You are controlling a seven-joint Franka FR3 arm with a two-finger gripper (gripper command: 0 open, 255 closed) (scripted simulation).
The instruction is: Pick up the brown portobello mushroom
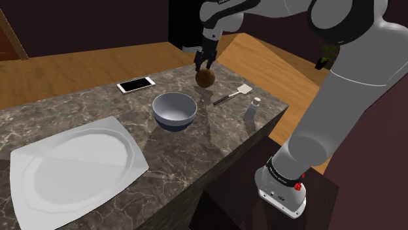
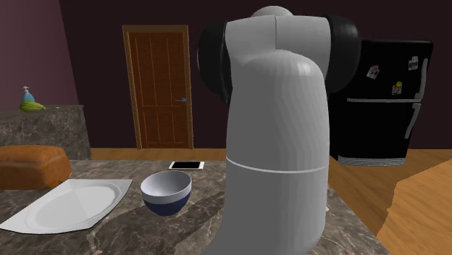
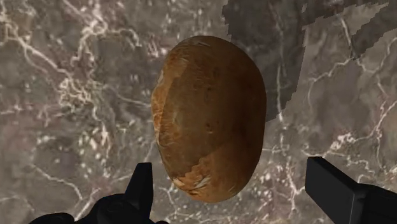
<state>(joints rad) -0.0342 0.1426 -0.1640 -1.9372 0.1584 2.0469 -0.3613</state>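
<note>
A dark, white-veined marble worktop (image 1: 216, 134) stands on a warm wooden plank floor (image 1: 65, 72). The walls (image 2: 87, 58) are a deep plum (the whole room is dimly lit). A panelled brown door (image 2: 161, 87) sits shut in the far wall, with a black fridge (image 2: 387, 109) towards the second exterior view's right and another marble counter (image 2: 43, 130) at its left.

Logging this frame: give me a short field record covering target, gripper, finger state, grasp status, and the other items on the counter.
target: brown oval portobello mushroom, apparently lying on the dark veined marble counter
gripper: black two-finger gripper, directly above the mushroom
fingers: open, one on each side of the mushroom, not clasping it
grasp: not yet made
other items: round bowl, white inside and dark blue outside; white smartphone; white spatula; small grey shaker; large white plate
</note>
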